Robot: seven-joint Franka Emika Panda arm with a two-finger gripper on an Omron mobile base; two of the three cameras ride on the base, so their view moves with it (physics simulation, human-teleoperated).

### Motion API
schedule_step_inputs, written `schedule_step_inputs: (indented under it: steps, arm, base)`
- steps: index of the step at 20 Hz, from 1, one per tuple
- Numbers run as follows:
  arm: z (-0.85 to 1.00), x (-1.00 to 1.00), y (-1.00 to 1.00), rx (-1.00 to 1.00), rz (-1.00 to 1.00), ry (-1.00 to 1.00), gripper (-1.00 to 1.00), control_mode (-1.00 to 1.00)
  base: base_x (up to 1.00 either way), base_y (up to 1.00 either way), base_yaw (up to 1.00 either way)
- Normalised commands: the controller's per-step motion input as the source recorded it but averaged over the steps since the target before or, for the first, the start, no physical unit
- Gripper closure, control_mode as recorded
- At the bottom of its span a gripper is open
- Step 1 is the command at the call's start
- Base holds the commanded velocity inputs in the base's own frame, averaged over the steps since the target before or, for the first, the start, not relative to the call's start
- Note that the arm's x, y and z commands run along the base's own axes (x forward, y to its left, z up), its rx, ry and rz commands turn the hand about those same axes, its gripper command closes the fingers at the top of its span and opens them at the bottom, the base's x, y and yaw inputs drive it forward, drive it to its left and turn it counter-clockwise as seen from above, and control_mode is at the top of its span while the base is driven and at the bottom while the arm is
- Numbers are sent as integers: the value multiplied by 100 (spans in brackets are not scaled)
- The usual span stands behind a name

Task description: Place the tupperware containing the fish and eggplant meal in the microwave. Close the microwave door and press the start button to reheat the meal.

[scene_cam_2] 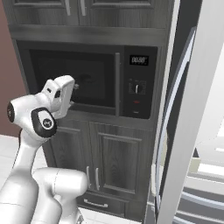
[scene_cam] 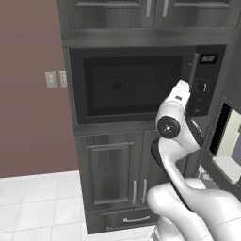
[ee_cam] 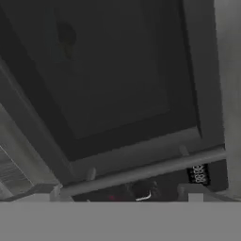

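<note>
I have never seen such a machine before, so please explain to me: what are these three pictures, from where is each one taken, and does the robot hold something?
All three pictures are rendered, and they show one moment in a simulated kitchen. The white jointed thing is a robot arm on a base that can drive. Two cameras ride on that base: one looks from behind the arm on its left, the other from its right. The third camera sits on the hand and looks along the gripper, so that picture is rolled sideways.

In front stands a black built-in microwave in dark grey cabinetry. The microwave door looks closed, with its long bar handle beside the control panel, which has a digital display and a round dial. The hand view shows the same handle close up.

The gripper is open and holds nothing; it is raised before the door's window.
</note>
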Motion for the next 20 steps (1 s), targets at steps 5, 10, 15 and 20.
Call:
schedule_step_inputs:
  steps: [5, 10, 15, 20]
  arm:
    - [1, -48, -25, 68, -15, -5, -100, -100]
    - [-6, -45, -30, 76, -18, -15, -100, -100]
    - [-39, -18, -28, 76, -16, -27, -100, -100]
    - [-44, 0, -13, 63, -17, -23, -100, -100]
  base:
    - [0, 0, 0]
    - [0, 0, 0]
    - [0, 0, 0]
    - [0, 0, 0]
